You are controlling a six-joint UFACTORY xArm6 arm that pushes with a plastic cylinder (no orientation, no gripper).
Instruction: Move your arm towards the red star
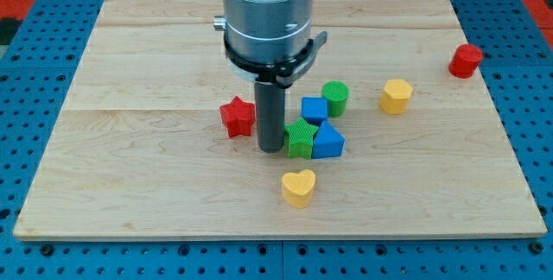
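Rod tip point(271, 149) down on the wooden surface point(155, 168), near the centre. Red star point(237, 117) just beside the tip, at about 10 o'clock from it, touching or nearly so; cannot tell which. Green star-like block point(299, 138) at 3 o'clock from the tip, right against the rod. Blue triangular block point(328, 142) touching that green block on its 3 o'clock side. Blue cube point(314, 110) and green cylinder point(335, 97) at about 1 to 2 o'clock from the tip. Yellow heart point(298, 187) at 5 o'clock, apart. Yellow hexagonal block point(396, 96) well apart at 2 o'clock. Red cylinder point(465, 60) far at 2 o'clock, at the surface edge. No gripper on this arm, only the rod, so no open or closed state to tell.
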